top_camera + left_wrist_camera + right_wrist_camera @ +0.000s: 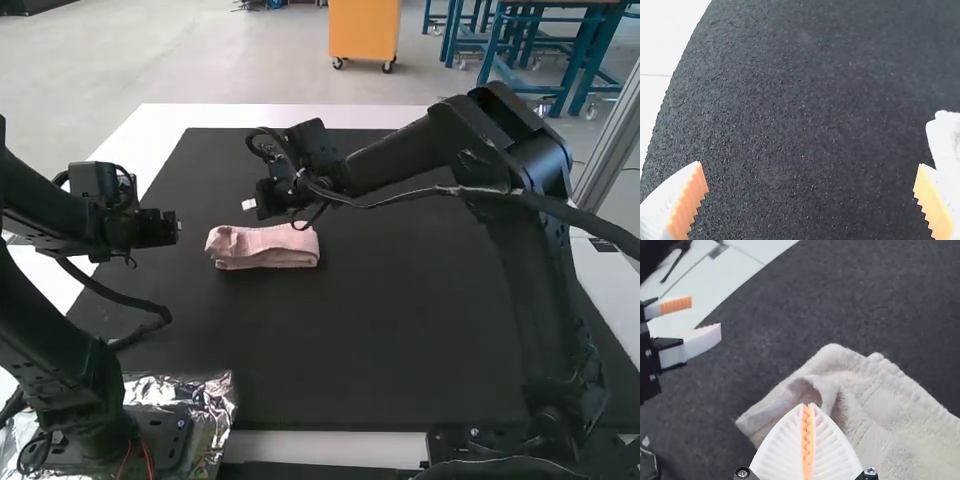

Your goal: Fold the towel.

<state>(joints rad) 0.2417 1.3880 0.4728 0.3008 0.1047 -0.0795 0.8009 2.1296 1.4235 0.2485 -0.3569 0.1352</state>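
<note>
The folded towel (265, 247) lies toward ten o'clock on the black mat (380, 330), the right gripper (808, 404) clenched empty near its eleven o'clock side, perhaps for smoothing, the left gripper (810, 164) spread wide at nine, presumably leaving room.

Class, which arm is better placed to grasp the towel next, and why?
Right, probably: the right gripper is close by the towel, though shut; the left gripper, though open, is off to the towel's side.
</note>
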